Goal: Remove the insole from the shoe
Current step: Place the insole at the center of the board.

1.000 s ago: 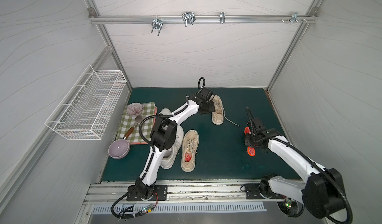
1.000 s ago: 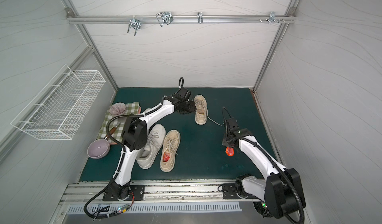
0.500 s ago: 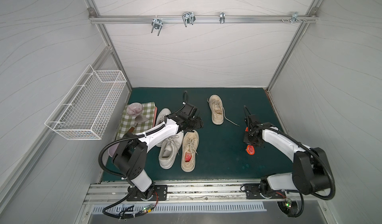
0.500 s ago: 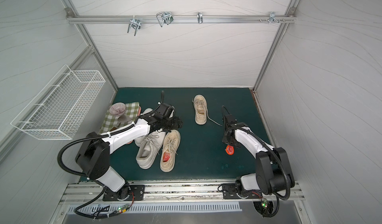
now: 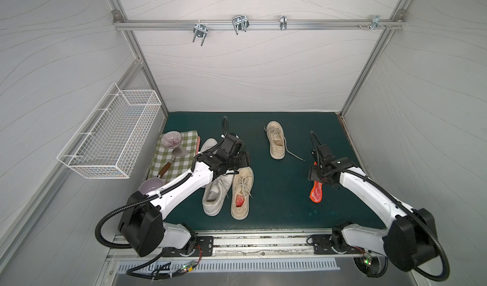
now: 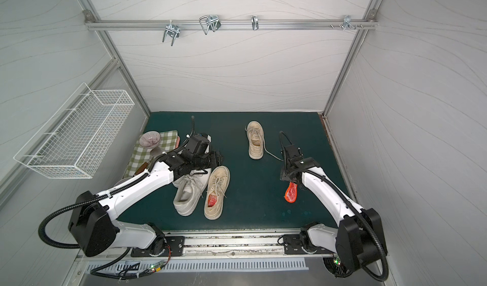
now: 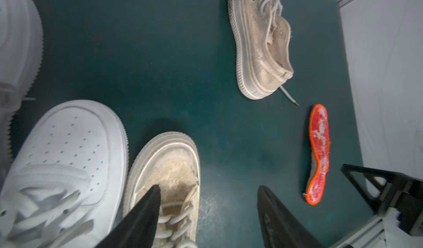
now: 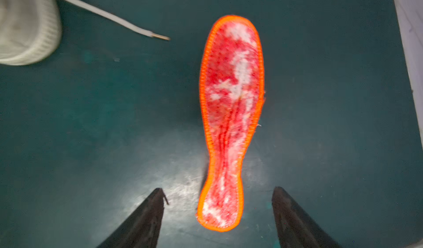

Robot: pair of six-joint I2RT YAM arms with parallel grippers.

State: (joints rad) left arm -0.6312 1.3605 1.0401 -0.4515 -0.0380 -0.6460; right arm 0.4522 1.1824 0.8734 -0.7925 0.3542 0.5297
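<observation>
1. Two claws, both wide, neither holding anything. The right claw (image 8: pixel 218 189) has its fingers spread either side of the insole's narrow end, touching neither edge.
2. The insole (image 8: pixel 231 112) is out of its shoe. It lies flat on the green tabletop (image 5: pixel 279 192), red face up, just beside the lace (image 8: pixel 103 13) tip of the far beige shoe (image 5: pixel 275 139). It is near that shoe but not touching it.
3. Step in hand, as I read it: clear the right claw away from the dropped insole.
4. Do it well: keep the fingers spread and lift straight up first. Only then pull back, so no fingertip drags the orange edge or flips the insole.
5. Stay off the lace. A snag would tug the far beige shoe.
6. Height of the right claw above the tabletop is unclear, so don't sweep sideways low.
7. The left claw (image 7: pixel 208 187) hangs over the toe of the near beige shoe (image 5: pixel 242 189), which lies tight against the white sneaker (image 5: pixel 214 192).
8. A second insole (image 5: pixel 239 199) shows red inside the near beige shoe. If you go for it, pin the toe with the left claw and reach into the heel opening with the right.
</observation>
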